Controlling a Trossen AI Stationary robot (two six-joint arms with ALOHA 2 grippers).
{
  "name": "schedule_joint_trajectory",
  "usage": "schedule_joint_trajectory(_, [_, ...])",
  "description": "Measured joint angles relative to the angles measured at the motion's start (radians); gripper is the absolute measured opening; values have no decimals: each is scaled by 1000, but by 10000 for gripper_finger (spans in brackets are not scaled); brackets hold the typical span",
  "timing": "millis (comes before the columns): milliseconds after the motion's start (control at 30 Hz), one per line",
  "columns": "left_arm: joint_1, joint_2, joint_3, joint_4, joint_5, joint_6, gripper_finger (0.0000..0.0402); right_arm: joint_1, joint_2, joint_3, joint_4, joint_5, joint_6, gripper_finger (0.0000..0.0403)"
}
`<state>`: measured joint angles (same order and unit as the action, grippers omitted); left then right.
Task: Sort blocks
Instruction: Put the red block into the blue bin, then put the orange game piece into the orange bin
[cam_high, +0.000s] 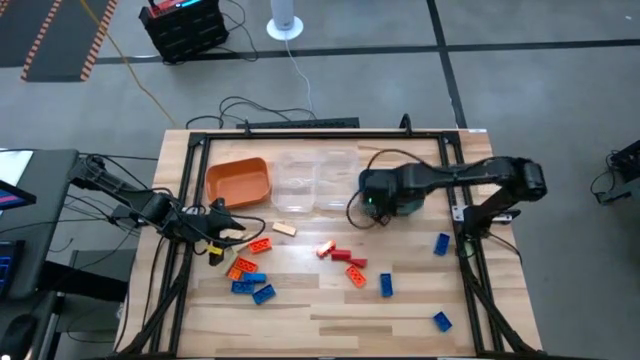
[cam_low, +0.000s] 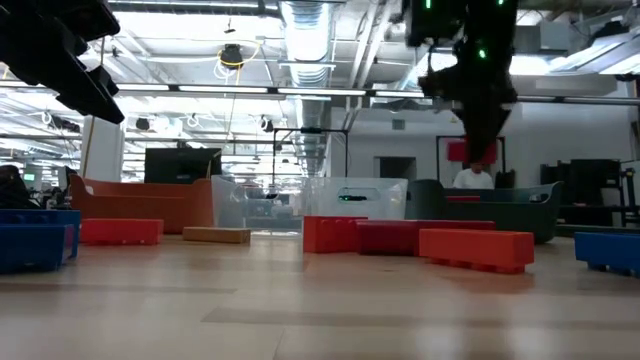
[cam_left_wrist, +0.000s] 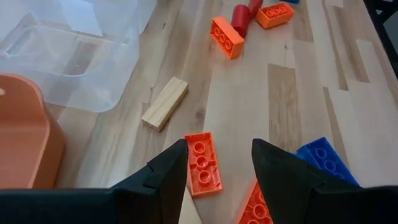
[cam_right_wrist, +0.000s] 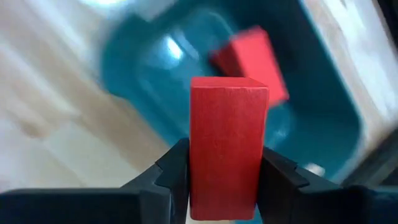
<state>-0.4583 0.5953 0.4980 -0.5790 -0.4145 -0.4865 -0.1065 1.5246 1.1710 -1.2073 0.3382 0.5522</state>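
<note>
My right gripper (cam_right_wrist: 227, 154) is shut on a smooth red block (cam_right_wrist: 228, 118) and hangs over the teal tray (cam_right_wrist: 143, 74), in which another red block (cam_right_wrist: 255, 56) lies. In the high view the right gripper (cam_high: 374, 204) is at the table's far middle. Near the left edge my left gripper (cam_left_wrist: 219, 163) stands open above an orange brick (cam_left_wrist: 204, 163) that lies flat on the table. Red, orange, blue and tan blocks (cam_high: 342, 256) lie scattered on the wood. My right gripper pinches the red block by its two long side faces (cam_right_wrist: 198, 168) between the two fingers. The fingers come from above, pointing steeply down, and lie along the block, whose free end sticks out past the fingertips. The block is lifted clear, above the teal tray.
An orange tray (cam_high: 238, 182) and two clear trays (cam_high: 300, 182) stand along the far edge, left of the teal one. A tan block (cam_high: 284, 228) lies in front of them. Blue bricks (cam_high: 441, 243) lie toward the right; a cluster of orange and blue bricks (cam_high: 250, 280) lies beside my left gripper.
</note>
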Motion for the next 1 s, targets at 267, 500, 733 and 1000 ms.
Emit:
schedule_joint_trajectory(267, [1,0,0,-64,17,-65,173,-209,-48,-126,71,-49,-44,163])
schedule_joint_trajectory(500, [1,0,0,-59,9,-61,173,-290,-38,-197,139,-111,-83,189])
schedule_joint_trajectory(733, [1,0,0,-58,-7,-63,173,-287,-43,-185,126,-117,-108,240])
schedule_joint_trajectory(1000, [6,32,0,4,-183,-62,173,-94,-128,-104,156,-63,-81,244])
